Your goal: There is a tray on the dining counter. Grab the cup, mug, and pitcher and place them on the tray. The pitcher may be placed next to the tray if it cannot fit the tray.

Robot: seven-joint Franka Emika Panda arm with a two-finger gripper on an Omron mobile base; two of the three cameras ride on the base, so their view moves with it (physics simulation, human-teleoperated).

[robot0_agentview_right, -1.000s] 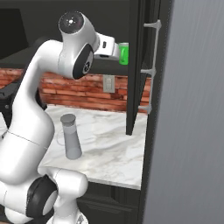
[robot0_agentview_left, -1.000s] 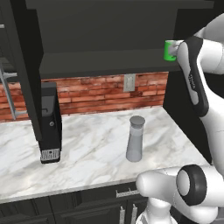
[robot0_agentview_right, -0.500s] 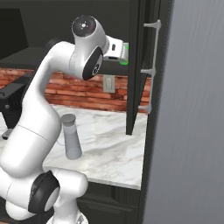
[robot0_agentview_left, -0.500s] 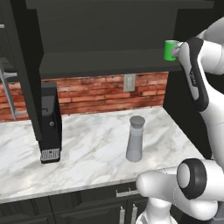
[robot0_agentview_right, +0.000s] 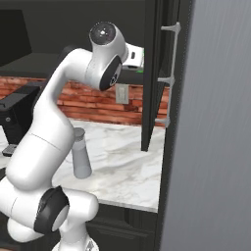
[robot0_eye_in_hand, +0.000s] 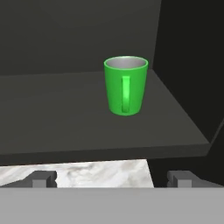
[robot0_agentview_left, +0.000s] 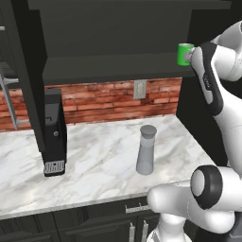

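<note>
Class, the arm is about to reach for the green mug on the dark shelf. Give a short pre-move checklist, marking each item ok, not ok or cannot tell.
1. Claw open: ok.
2. Mug upright on the shelf: ok.
3. Mug centred ahead of the claw: ok.
4. Handle faces the claw: ok.
5. Shelf bare around the mug: ok.
6. Pitcher upright on the counter, clear of the reach: ok.

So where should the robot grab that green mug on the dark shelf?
Probably around the body of the mug, coming straight in from the shelf's open front. It stands upright with its handle facing the open gripper, so the fingers could close on the round sides, either side of the handle.
</note>
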